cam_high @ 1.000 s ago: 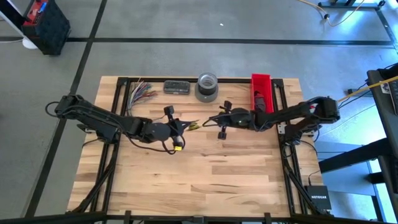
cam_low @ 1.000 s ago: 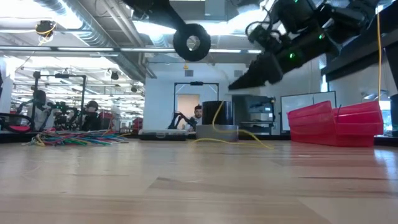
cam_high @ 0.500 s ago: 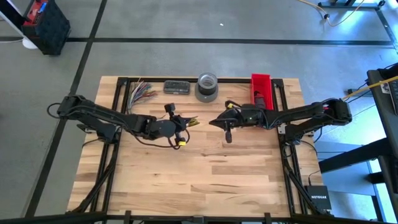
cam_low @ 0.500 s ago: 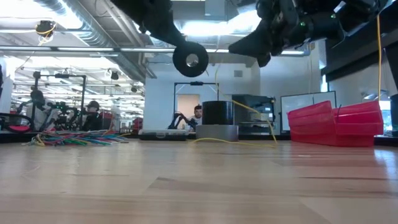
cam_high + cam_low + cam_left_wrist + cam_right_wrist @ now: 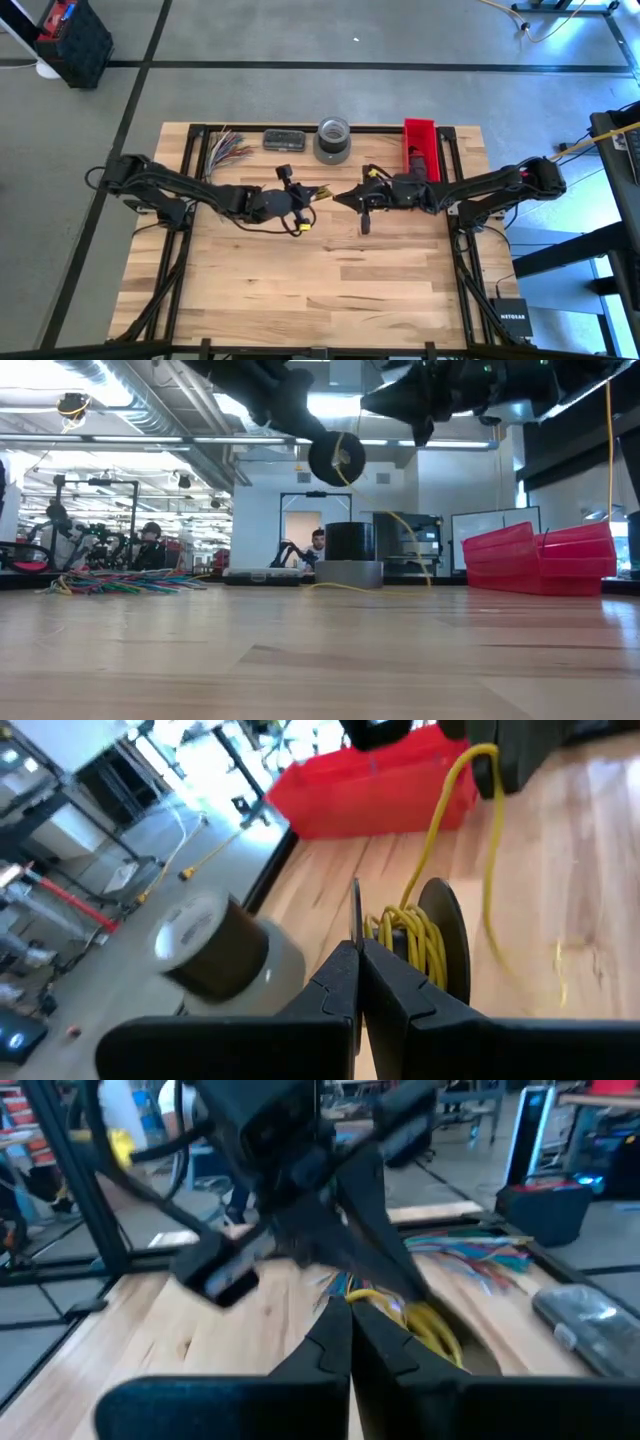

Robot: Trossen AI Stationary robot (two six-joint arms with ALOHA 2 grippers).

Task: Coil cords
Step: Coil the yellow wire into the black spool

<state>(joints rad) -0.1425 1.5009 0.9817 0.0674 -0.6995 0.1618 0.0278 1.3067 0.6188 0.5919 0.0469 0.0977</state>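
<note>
Spool (image 5: 337, 458) now hangs nearer my right claw (image 5: 336, 198), above the desk's middle toward its far edge, pinched in my left claw (image 5: 358, 982). My right claw is clamped on the yellow cord (image 5: 487, 870), so winding can proceed.

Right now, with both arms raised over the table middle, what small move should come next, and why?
Probably the right end effector should circle the spool, laying on one more turn. The left end effector holds the spool in the air, and much yellow cord hangs loose down to the table.
</note>
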